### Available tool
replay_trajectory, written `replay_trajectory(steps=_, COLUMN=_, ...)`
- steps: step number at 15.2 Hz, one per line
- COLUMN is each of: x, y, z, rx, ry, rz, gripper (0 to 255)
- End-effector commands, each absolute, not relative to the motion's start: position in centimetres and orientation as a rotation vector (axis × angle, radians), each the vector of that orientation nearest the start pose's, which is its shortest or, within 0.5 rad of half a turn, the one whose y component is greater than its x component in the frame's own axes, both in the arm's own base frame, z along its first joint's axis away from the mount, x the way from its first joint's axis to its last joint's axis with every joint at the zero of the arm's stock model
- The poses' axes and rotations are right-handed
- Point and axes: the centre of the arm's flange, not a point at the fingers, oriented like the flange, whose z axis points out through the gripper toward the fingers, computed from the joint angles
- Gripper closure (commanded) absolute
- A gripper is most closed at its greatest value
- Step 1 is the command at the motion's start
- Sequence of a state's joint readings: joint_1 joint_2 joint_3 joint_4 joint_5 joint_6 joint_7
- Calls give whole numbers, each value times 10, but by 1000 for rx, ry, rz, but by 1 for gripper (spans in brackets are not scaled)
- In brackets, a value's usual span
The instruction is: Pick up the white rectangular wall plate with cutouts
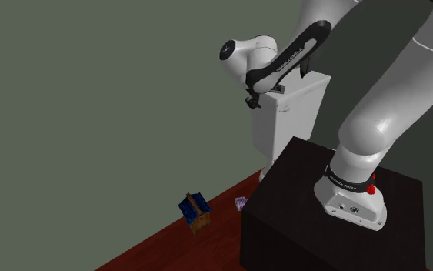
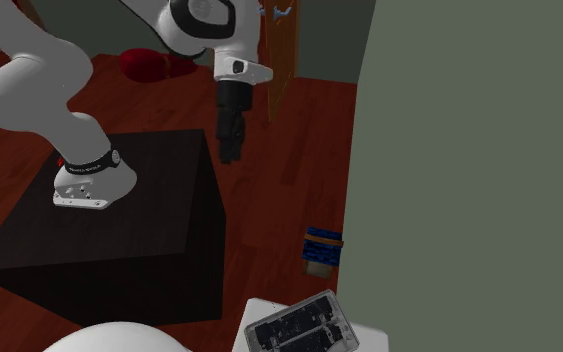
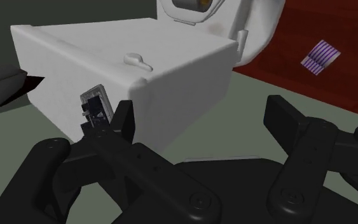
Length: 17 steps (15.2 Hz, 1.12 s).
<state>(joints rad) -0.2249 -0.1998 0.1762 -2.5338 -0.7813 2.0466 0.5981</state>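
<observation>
The wall plate (image 2: 299,328) is a pale-rimmed rectangle with dark cutouts, lying flat on the lid of a white toilet tank (image 2: 364,340) against the wall. In the shoulder view the plate (image 1: 278,89) shows as a small dark patch on the tank top (image 1: 307,81), just right of my gripper (image 1: 251,102). My black gripper (image 2: 231,150) hangs open in the air, short of the tank, with nothing between its fingers. In the wrist view the plate (image 3: 95,107) shows at a slant beyond the tip of one finger (image 3: 123,118), with the gripper (image 3: 203,121) facing the tank's side (image 3: 171,83).
A blue and brown box (image 1: 195,212) and a small striped purple item (image 1: 241,202) lie on the red-brown wood floor by the grey-green wall (image 1: 91,92). The black stand (image 1: 299,208) is below the arm. A red object (image 2: 149,65) and a wooden panel (image 2: 281,60) stand farther off.
</observation>
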Motion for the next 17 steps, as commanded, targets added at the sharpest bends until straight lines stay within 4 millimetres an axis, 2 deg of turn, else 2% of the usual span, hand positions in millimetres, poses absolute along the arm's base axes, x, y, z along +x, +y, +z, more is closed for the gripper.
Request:
replay_trajectory(steps=1, x=426, y=-75, z=319, rx=2347, ry=-213, rz=-105, gripper=0)
replay_trajectory(steps=9, x=472, y=-140, z=254, rx=2097, ry=-222, rz=-78, gripper=0)
replay_trajectory(steps=17, x=518, y=-219, z=207, rx=1847, ry=-227, rz=-53, gripper=0)
